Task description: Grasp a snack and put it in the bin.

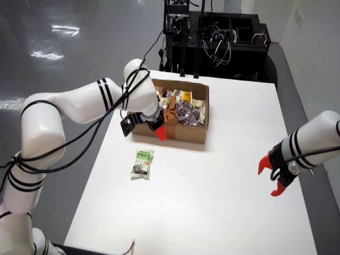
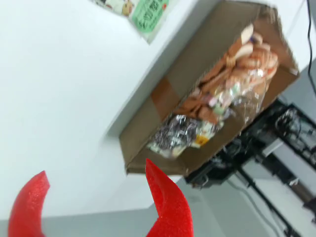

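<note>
Wrist view: end effector (image 2: pixel 96 205) red fingers spread apart, empty, near the snack-filled cardboard box (image 2: pixel 163 94).

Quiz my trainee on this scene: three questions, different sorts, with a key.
1. True or false: the green snack packet lies inside the cardboard box.
2. What colour are the fingers in the view that rides on the end effector? A blue, B red, C black.
3. In that same view, what does the end effector hold?

Key: 1 false, it lies on the table in front of the box. 2 B. 3 nothing; it is open and empty.
</note>
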Controlling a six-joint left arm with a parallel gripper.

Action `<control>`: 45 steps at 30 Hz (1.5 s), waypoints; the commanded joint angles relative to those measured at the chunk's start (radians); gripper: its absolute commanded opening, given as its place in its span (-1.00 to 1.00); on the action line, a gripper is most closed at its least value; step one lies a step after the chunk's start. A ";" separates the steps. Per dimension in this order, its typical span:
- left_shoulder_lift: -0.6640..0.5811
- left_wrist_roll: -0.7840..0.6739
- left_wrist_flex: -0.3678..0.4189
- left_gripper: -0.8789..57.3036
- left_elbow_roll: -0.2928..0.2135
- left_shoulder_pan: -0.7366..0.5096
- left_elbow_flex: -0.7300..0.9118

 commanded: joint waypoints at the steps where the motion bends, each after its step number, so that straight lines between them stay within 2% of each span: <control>1: 0.025 -0.012 0.013 0.45 0.001 0.021 0.025; 8: 0.066 -0.012 0.028 0.61 -0.002 0.070 0.042; 21: 0.250 -0.012 0.034 0.67 -0.010 0.167 -0.068; 27: 0.325 -0.012 0.037 0.85 -0.014 0.206 -0.111; 34: 0.365 -0.012 0.044 0.95 -0.016 0.244 -0.119; 45: 0.399 -0.012 0.050 0.98 -0.014 0.264 -0.105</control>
